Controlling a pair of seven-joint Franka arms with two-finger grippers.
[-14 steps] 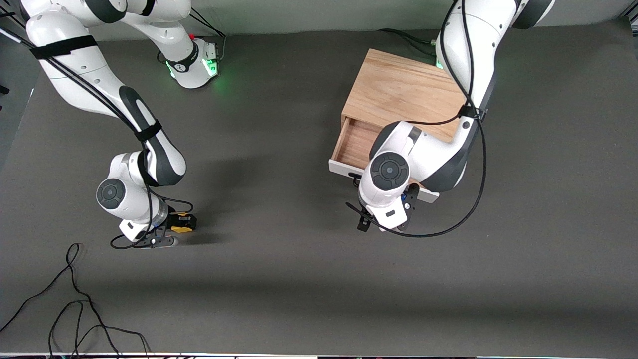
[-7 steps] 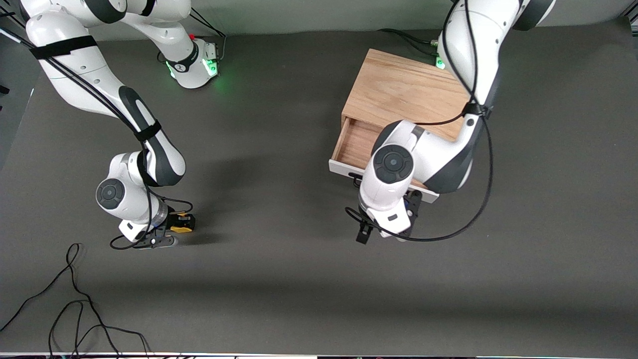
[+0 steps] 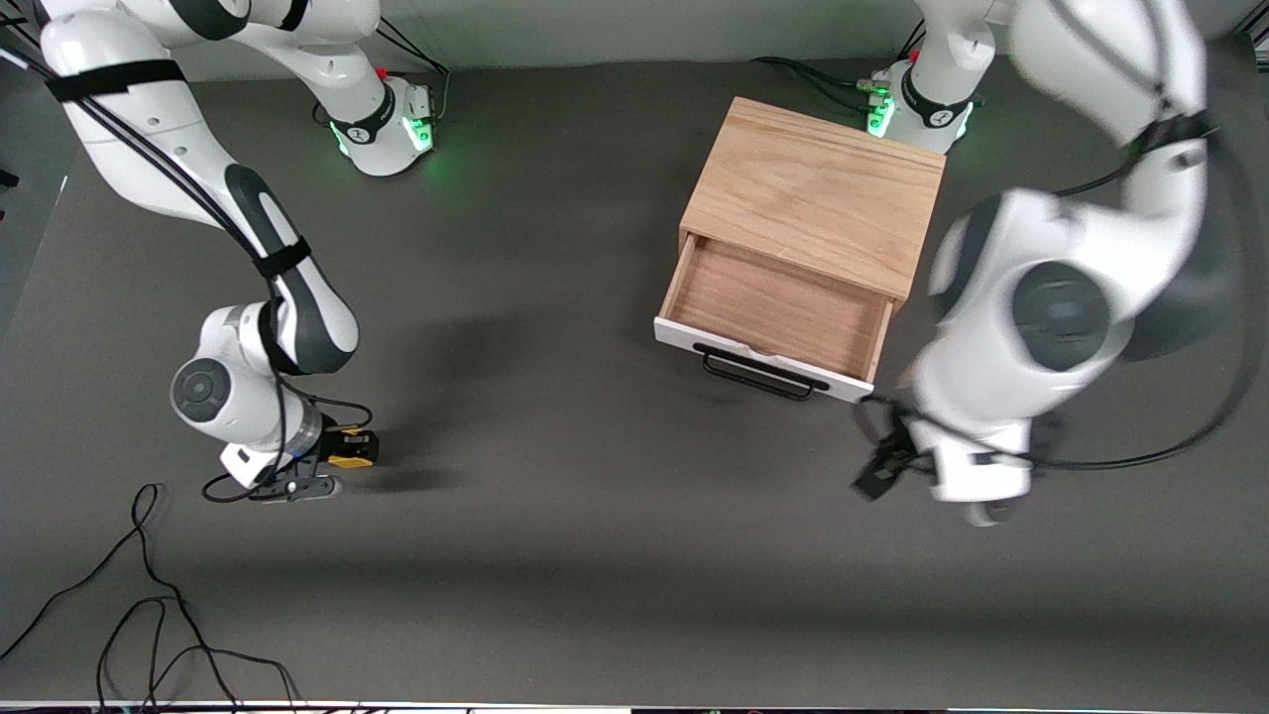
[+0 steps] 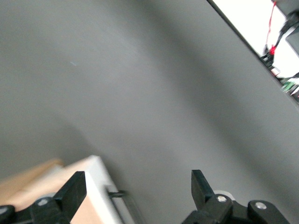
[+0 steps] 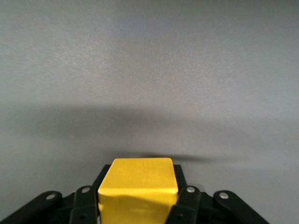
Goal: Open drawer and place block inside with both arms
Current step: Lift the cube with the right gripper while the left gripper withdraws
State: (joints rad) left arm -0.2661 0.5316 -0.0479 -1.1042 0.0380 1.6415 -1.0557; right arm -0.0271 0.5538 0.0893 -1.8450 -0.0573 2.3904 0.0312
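Observation:
The light-wood cabinet (image 3: 813,183) stands near the left arm's base. Its drawer (image 3: 778,307) is pulled open and its wooden interior is empty. The white front panel (image 3: 739,354) carries the black wire handle (image 3: 758,375). My left gripper (image 4: 135,189) is open and empty. Its hand (image 3: 972,466) is over the table beside the drawer's front corner, toward the left arm's end. That corner of the panel (image 4: 100,184) shows in the left wrist view. My right gripper (image 3: 337,458) is shut on the yellow block (image 3: 352,460), low over the table toward the right arm's end. The block (image 5: 138,186) fills the space between the jaws.
Loose black cables (image 3: 149,615) lie on the table near the front camera at the right arm's end. The two green-lit bases (image 3: 382,129) (image 3: 917,99) stand along the table's robot edge. Dark table surface (image 3: 555,397) lies between the block and the drawer.
The left arm has swung off the drawer's front toward its own end of the table, uncovering the open drawer. The right gripper with the block has barely moved.

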